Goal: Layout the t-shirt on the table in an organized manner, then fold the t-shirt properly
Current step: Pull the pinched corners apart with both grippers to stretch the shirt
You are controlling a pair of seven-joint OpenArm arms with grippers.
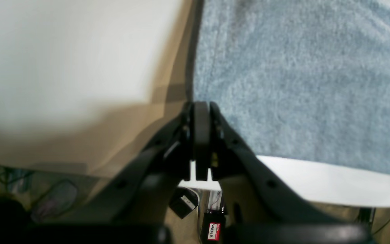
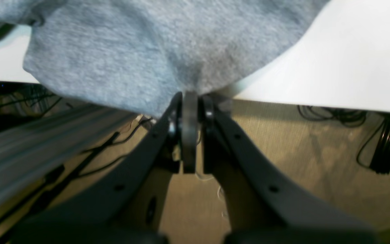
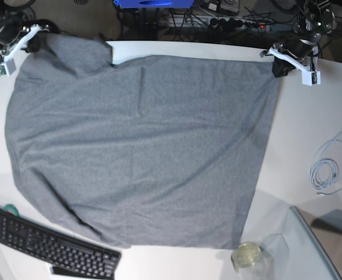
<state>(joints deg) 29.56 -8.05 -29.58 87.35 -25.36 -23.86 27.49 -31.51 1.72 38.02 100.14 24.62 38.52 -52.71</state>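
The big grey t-shirt (image 3: 142, 151) lay spread out flat on the white counter (image 3: 311, 128) and covered most of it. All the places below are told from the t-shirt.

The left tool (image 1: 201, 108) was at the t-shirt's far corner, on the right side of the base view (image 3: 288, 61). Its two black fingers (image 1: 215, 112) were pressed together, and the shirt's edge ran right up to their tips. The cloth looked pinched there, but the tips hid the very spot.

The right tool (image 2: 190, 96) was at the t-shirt's other far corner, on the left side of the base view (image 3: 16, 38). Its fingers (image 2: 176, 101) were pressed tight together too, and the grey cloth (image 2: 154, 51) puckered into folds right where the tips met it. So this tool was gripping the shirt. That corner hung a little over the counter's edge (image 2: 333, 67).

Near the t-shirt's close edge sat a black keyboard (image 3: 48, 245), and the shirt's corner lay just beside it. A small clear jar (image 3: 247, 255) stood just past the shirt's other close corner. Next to the jar was a clear glass panel (image 3: 311, 245). A thin white cable (image 3: 328, 169) lay in loops on the counter, well apart from the shirt's side.
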